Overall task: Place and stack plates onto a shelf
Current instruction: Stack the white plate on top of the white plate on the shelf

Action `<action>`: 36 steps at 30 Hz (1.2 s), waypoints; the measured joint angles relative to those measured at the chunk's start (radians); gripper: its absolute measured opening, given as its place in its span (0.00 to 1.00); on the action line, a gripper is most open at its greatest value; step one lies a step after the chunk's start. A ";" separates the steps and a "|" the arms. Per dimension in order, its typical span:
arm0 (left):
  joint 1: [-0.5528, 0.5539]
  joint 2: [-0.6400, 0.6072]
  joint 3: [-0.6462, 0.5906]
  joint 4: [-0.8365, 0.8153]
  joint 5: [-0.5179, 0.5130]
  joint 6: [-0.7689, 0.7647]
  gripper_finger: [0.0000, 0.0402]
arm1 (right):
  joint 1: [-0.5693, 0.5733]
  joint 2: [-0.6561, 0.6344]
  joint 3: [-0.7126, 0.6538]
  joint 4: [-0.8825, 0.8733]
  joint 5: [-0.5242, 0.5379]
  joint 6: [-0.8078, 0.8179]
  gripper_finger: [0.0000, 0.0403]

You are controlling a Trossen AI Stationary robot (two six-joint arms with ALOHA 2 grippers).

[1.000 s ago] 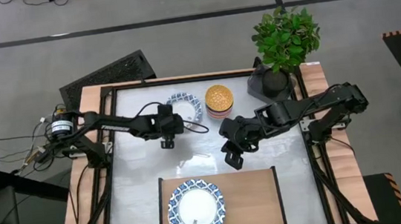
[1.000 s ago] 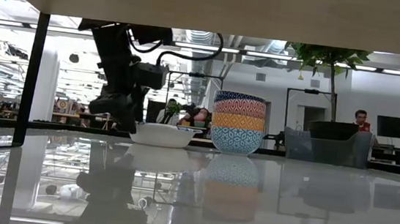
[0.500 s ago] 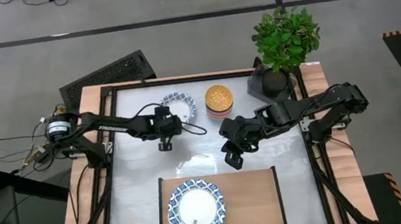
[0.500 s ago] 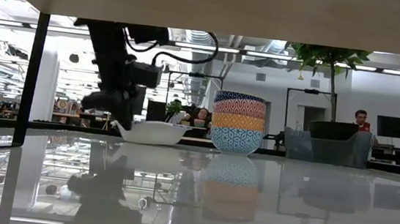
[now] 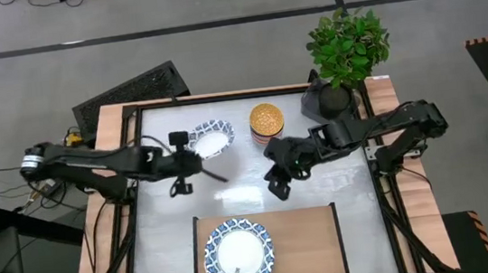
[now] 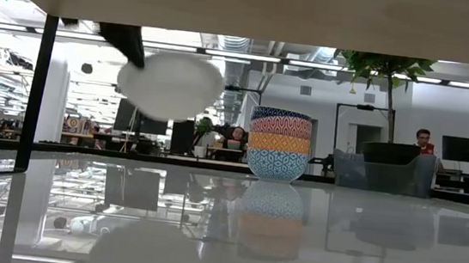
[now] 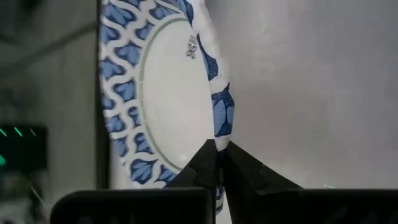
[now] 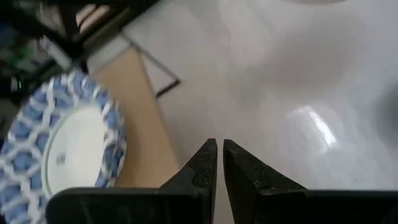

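A plate [image 5: 211, 140] hangs tilted above the far bench, its rim pinched between the left gripper's [image 7: 217, 163] fingers. Another plate [image 5: 238, 255] already lies on the shelf's [image 5: 305, 244] left half. To do this well, I'd level the held plate during the carry, centre it over the shelved one, and lower gently before releasing. The right gripper [image 5: 276, 188] waits mid-bench, fingers nearly closed on nothing.

Overhead camera looks straight down on the whole white-grey desk [image 5: 250, 190]; a desk-level camera faces across it into the room. Both show the stack of patterned bowls [image 5: 266, 121]. Wrist cameras sit close: left on a blue-and-white rimmed plate [image 7: 168, 93], right above the desk.
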 joint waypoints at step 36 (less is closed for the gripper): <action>-0.372 -0.055 0.082 0.151 -0.421 0.745 0.00 | -0.239 -0.061 -0.001 0.216 -0.129 0.073 0.63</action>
